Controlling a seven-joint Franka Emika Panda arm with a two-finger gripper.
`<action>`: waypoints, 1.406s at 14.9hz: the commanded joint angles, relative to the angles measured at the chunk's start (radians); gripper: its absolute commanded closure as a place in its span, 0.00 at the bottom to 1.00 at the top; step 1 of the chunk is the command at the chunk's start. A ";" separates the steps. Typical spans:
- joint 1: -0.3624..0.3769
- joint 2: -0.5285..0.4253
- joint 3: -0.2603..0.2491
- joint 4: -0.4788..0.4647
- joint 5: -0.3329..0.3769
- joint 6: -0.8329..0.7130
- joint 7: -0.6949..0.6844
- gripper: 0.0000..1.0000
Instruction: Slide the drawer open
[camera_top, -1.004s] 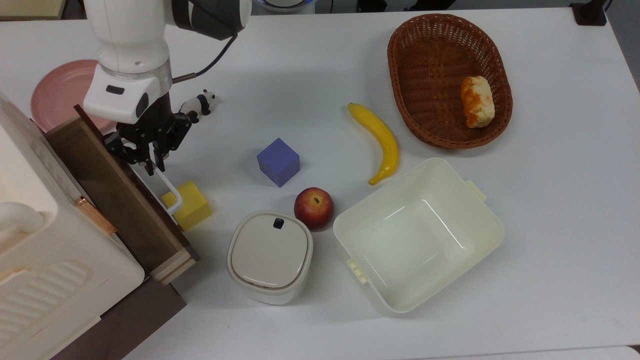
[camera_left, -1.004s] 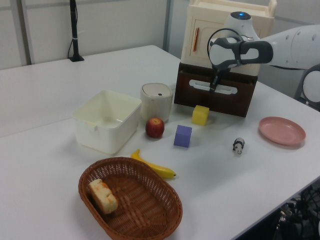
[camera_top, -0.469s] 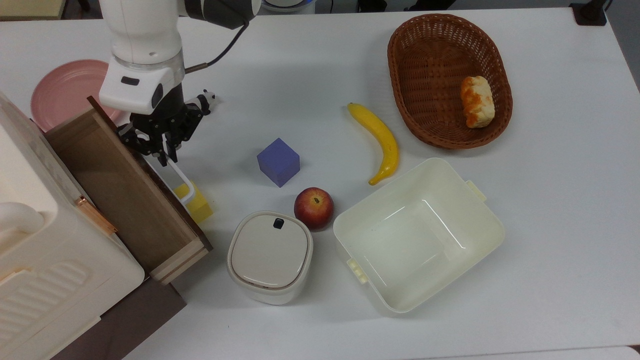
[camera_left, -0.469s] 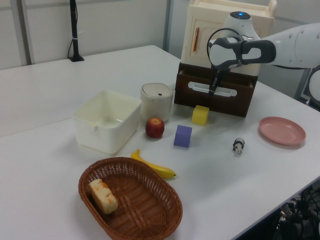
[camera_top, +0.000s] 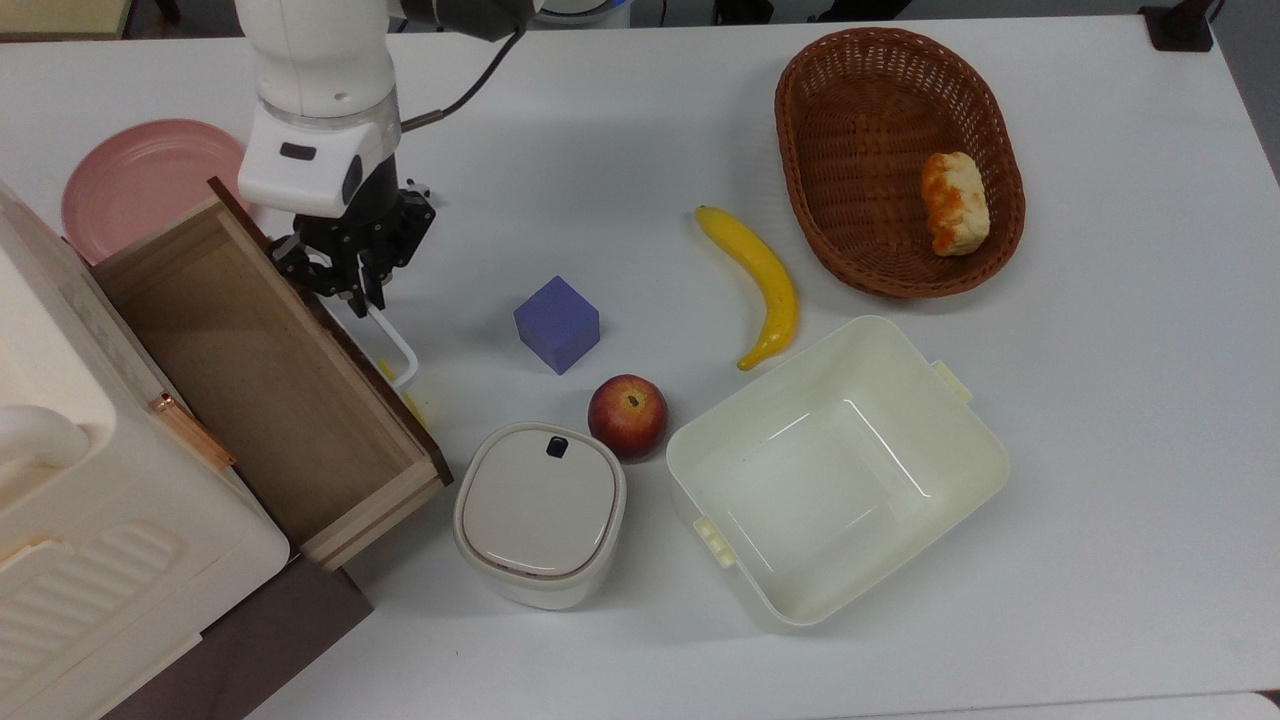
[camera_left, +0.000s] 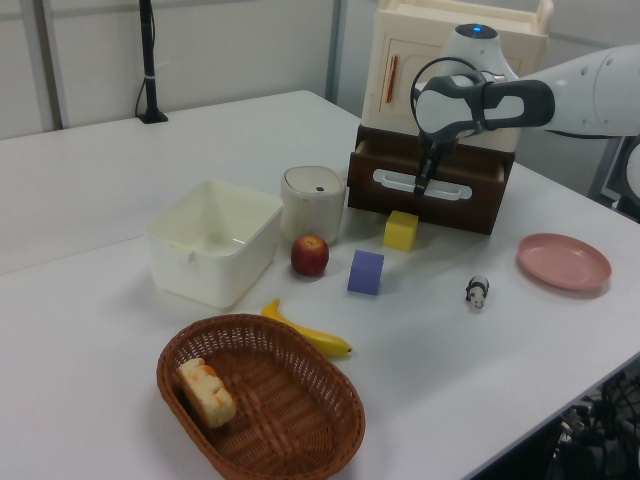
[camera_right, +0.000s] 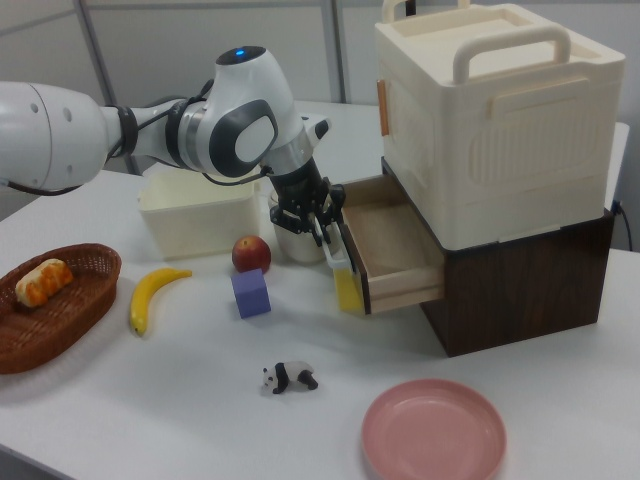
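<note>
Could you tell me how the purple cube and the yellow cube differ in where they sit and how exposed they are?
The purple cube stands in the open on the white table, apart from everything, while the yellow cube sits right against the drawer front, below its white handle. In the top view the purple cube shows whole, whereas the yellow cube is almost wholly covered by the drawer. Both are plain blocks of similar size.

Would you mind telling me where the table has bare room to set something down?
The widest bare stretch lies at the top view's right, beyond the basket and the tub, and along the bottom edge. It is crowded around the drawer, where the tool, lidded container, apple and purple cube cluster.
</note>
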 joint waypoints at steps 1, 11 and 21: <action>0.020 -0.059 0.004 -0.052 0.000 -0.028 0.026 1.00; 0.018 -0.059 0.004 -0.046 0.003 -0.031 0.034 0.62; 0.078 -0.194 0.015 -0.012 0.069 -0.371 0.352 0.29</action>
